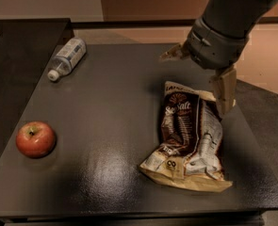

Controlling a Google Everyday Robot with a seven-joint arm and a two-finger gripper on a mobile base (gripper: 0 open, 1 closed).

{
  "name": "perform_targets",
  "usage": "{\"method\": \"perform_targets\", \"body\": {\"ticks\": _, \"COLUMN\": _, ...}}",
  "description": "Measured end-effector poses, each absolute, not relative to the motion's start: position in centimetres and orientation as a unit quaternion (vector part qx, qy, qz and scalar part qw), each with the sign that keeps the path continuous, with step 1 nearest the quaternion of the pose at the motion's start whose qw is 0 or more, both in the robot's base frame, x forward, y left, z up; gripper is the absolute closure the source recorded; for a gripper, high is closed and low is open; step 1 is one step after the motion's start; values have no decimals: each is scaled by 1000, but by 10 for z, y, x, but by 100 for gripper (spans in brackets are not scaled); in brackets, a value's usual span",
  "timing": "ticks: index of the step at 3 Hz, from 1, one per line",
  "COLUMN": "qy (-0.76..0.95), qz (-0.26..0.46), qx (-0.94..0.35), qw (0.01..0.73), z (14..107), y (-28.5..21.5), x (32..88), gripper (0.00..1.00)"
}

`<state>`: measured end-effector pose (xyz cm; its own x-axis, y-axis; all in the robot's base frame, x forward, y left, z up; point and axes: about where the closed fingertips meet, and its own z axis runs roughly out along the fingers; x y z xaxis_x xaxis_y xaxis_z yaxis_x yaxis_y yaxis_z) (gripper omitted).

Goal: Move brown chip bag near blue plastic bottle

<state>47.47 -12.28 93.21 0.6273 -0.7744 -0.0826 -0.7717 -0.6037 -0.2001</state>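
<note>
On the right half of the dark table (110, 107) lies the bag (188, 140), flat and crinkled, its length running from the far side toward the near edge. Its dark brown front with white script faces up along the left part. White printed panels show along the right part, and a tan seam closes the near end, which lies close to the table's near edge.

Above the bag's far end hangs the gripper (193, 84), carried by a thick grey arm (223, 27) that comes in from the upper right corner. Its two tan fingers (224, 91) are spread wide and empty. One points left, over bare table beyond the bag's far-left corner. The other points down at the bag's far-right corner, its tip overlapping the bag's edge in the picture. Whether that tip touches the bag or is higher than its edge cannot be told.

The bottle (67, 58) lies on its side at the table's far-left corner, its white cap pointing toward the near left and its pale blue-and-white label turned up. It is well apart from the bag, with a wide stretch of bare table between them.

A red apple (35, 139) stands near the table's left edge, toward the near side, stem up, well apart from both the bottle and the bag. A second dark surface (20, 36) lies to the left of the table, beside the bottle's corner.
</note>
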Motion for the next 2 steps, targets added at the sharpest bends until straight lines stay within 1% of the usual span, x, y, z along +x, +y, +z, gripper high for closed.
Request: {"method": "perform_targets", "body": {"ticks": 2, "qy": 331, "qz": -3, "qx": -941, "qw": 72, "z": 919, "y": -130, "x": 475, "gripper": 0}}
